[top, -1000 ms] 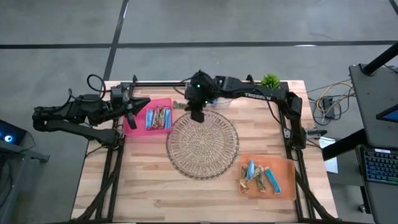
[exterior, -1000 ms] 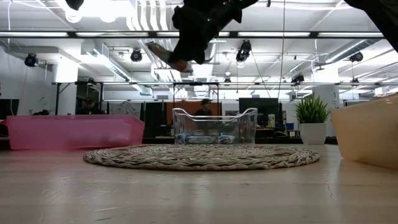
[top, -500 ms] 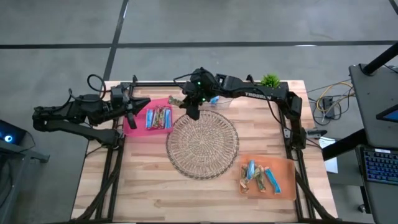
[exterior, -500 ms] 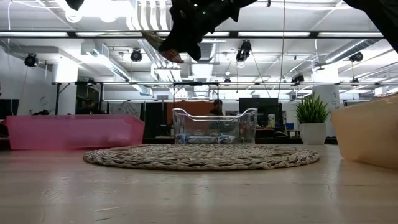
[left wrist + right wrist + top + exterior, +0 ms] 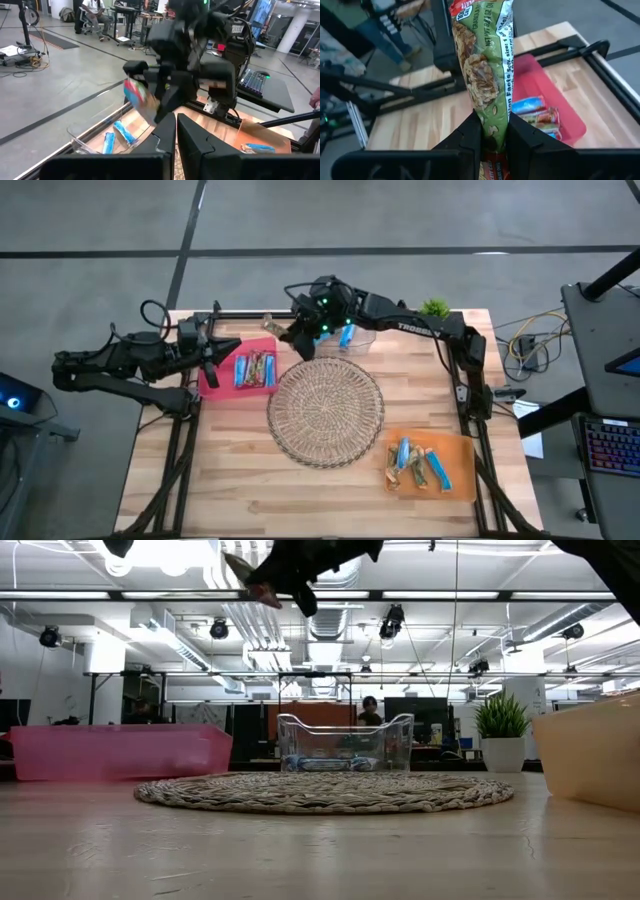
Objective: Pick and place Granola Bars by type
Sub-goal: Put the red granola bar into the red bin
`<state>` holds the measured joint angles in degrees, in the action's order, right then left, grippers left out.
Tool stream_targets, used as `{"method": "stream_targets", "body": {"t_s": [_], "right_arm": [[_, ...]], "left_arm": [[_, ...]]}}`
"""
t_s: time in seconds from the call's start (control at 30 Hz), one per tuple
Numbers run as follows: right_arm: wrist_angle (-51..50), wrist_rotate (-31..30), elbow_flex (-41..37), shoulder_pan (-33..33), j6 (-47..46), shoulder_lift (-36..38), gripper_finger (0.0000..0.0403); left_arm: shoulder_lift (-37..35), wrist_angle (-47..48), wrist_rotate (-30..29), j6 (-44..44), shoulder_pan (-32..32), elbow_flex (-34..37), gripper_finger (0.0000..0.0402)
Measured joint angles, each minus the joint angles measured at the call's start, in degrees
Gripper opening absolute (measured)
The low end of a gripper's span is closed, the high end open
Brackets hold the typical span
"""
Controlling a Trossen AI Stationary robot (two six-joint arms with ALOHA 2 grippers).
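Observation:
A green-wrapped granola bar (image 5: 485, 65) is held high above the table in my right gripper (image 5: 291, 332), which is shut on it. It hangs over the far edge between the pink tray (image 5: 215, 380) and the round wicker mat (image 5: 325, 412). The low view shows the bar (image 5: 240, 564) near the picture's top. Several bars (image 5: 254, 369) lie in the pink tray, blue ones in a clear bin (image 5: 352, 340), and mixed ones in an orange tray (image 5: 455, 452). My left gripper (image 5: 213, 352) waits shut at the pink tray's left side. My right gripper pinches the bar's near end (image 5: 492, 127) between its two fingers (image 5: 470, 135). The fingers lie along the bar. They slant a little downward, pointing toward the table's far left. The bar sticks out past the fingertips, lifted clear of everything.
A small potted plant (image 5: 434, 309) stands at the far right edge. Dark frame rails (image 5: 250, 314) run along the table's far side and down both flanks. The near left of the wooden tabletop (image 5: 220, 480) is bare.
My right gripper has risen with the bar and swung from the wicker mat's far edge toward the table's far left, rolling and tipping up as it went. The bar has stayed in its fingers and now points toward the pink tray's far side.

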<state>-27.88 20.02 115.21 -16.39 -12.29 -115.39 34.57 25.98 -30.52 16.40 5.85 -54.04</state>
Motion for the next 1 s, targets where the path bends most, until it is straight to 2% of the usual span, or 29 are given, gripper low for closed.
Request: {"method": "stream_targets", "body": {"t_s": [0.23,0.4,0.57,0.7,1.0], "right_arm": [[0.02,-0.03,3.93,-1.61,-3.09,0.00,0.0054],[0.35,-0.06,6.34,-2.47,-4.27,0.00,0.0054],[0.48,-0.05,7.02,-2.35,-4.90,0.00,0.0054],[2.19,-0.01,6.27,-2.37,-7.24,0.00,0.0054],[8.13,0.20,4.70,-2.25,-12.98,0.00,0.0054]], "left_arm": [[-0.27,1.45,0.76,0.05,0.00,0.00,0.0000],[-1.50,6.98,2.00,1.83,0.02,0.00,0.0000],[-3.45,14.22,11.42,5.46,0.01,0.00,0.0000],[-5.19,17.27,19.39,4.87,0.02,0.00,0.0000],[-9.18,18.38,20.63,4.04,0.02,-0.07,0.0000]]}}
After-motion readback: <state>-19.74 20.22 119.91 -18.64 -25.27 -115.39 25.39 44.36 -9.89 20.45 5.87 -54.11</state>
